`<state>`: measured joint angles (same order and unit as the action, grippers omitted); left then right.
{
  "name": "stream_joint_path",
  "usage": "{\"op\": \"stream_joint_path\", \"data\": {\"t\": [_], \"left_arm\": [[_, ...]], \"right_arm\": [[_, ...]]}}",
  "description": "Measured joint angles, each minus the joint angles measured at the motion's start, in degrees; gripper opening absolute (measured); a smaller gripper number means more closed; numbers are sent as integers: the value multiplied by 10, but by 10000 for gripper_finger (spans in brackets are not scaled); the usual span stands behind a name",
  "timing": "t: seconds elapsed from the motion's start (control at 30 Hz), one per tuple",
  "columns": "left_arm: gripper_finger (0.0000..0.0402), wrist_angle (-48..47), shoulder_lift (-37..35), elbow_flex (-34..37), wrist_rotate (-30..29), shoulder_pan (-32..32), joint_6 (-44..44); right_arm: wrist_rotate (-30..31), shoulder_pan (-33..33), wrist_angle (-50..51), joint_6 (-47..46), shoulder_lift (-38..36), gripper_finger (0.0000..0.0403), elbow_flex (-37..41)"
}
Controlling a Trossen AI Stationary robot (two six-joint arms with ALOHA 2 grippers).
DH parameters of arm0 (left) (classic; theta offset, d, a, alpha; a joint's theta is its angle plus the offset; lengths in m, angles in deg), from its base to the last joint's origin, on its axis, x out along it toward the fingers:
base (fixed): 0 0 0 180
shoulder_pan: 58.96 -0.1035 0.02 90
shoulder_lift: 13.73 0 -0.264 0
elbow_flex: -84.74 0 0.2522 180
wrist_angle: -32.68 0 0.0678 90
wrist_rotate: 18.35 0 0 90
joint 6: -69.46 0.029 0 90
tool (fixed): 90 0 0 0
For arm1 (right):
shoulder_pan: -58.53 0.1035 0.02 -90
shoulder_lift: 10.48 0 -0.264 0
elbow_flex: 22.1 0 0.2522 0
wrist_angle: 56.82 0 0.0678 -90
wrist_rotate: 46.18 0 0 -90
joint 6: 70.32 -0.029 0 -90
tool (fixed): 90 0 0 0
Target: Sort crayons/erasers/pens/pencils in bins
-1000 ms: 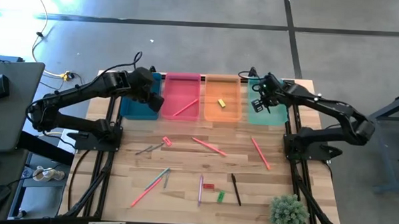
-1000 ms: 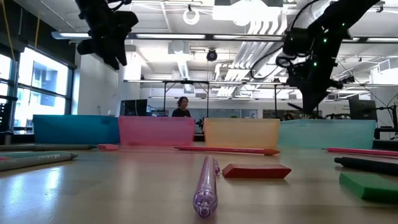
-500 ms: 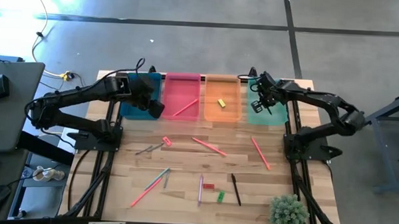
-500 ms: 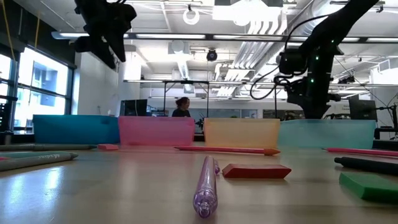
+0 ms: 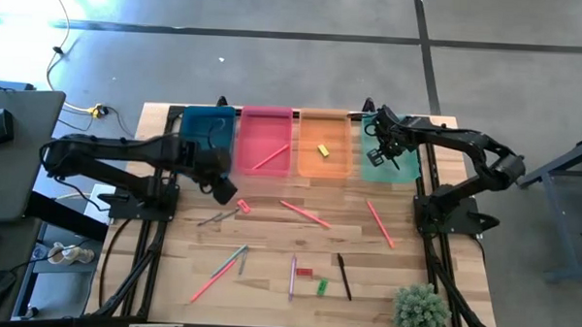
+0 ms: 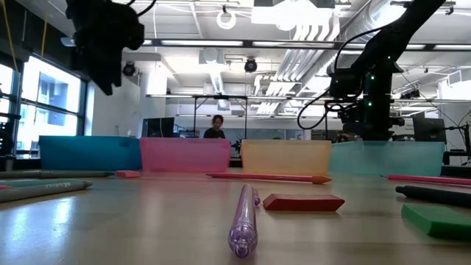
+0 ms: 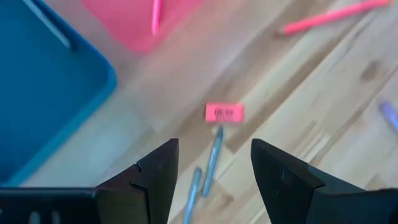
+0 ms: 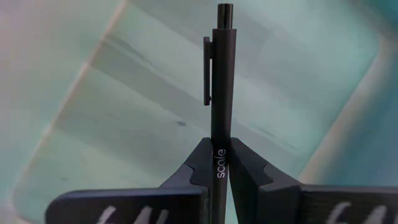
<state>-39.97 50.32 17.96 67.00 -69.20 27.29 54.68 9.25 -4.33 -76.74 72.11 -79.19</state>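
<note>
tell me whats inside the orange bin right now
The orange bin holds one yellow eraser, lying near its middle. Nothing else shows through in the high view. In the low view its translucent front wall hides the contents.

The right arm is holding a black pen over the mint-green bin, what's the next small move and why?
Probably open the right tool and drop the black clip pen. The tool is shut on it, and the translucent mint-green plastic bin fills the wrist view beneath, so it should land inside. The left tool hovers open above the table, apart.
</note>
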Motion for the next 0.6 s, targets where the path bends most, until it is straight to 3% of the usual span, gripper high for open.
{"op": "stream_joint_path", "data": {"t": [0.27, 0.6], "left_arm": [[188, 0, 0, 63, 32, 85, -79], [188, -2, 3, 118, 82, 147, -204]], "right_arm": [[-5, 0, 11, -2, 0, 22, 0], [-5, 0, 15, 5, 0, 80, 0]]}}
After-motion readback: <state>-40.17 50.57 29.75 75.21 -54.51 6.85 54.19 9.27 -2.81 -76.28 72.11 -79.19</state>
